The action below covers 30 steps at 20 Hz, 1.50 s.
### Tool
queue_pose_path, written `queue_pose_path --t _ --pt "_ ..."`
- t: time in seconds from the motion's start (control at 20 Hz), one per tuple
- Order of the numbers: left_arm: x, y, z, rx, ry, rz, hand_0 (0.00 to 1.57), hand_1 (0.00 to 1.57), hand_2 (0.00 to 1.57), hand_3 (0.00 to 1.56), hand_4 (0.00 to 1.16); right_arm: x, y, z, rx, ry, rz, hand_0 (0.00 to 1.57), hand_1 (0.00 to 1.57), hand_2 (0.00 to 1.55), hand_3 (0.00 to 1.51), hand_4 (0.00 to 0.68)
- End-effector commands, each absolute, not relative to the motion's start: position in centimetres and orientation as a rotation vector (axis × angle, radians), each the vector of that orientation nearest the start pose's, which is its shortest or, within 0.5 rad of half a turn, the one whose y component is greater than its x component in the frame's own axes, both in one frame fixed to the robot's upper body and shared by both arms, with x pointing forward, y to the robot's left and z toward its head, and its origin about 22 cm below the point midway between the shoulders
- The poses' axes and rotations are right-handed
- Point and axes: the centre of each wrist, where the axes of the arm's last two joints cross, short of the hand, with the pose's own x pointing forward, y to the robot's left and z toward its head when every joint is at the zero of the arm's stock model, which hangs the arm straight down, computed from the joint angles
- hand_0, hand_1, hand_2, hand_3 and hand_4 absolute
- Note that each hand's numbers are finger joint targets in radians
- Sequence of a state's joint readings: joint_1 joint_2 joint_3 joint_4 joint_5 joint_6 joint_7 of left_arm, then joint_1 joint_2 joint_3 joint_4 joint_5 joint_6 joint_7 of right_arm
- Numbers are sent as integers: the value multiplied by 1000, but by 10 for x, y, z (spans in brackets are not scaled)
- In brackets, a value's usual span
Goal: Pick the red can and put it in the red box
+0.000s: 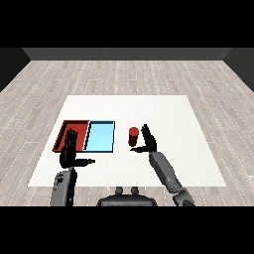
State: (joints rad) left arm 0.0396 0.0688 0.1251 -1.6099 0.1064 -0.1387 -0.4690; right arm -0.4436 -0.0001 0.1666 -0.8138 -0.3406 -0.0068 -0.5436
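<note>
The red can (133, 136) stands upright on the white table (173, 114), just left of the right hand (149, 141), whose fingers are spread wide, not yet round it. Best slide in until fingers and thumb bracket the can, then curl

A red can (133, 136), a red tray (63, 131) and a light blue tray (100, 136) lie on a white table (163, 114).
</note>
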Motion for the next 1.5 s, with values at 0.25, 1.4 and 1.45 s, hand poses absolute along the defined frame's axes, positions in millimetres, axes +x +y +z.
queue_pose_path --t 0.25,1.4,1.45 --pt "237 300 5 -34 -2063 40 0 0 0 0 0 339 -122 -61 319 -1688 -21 0 0 0 0 0" --pt "216 279 9 0 -2067 46 0 0 0 0 0 368 -115 -53 346 -1622 10 0 0 0 0 0" --pt "233 274 6 -14 -2091 35 0 0 0 0 0 363 -104 -51 309 -1606 8 0 0 0 0 0"
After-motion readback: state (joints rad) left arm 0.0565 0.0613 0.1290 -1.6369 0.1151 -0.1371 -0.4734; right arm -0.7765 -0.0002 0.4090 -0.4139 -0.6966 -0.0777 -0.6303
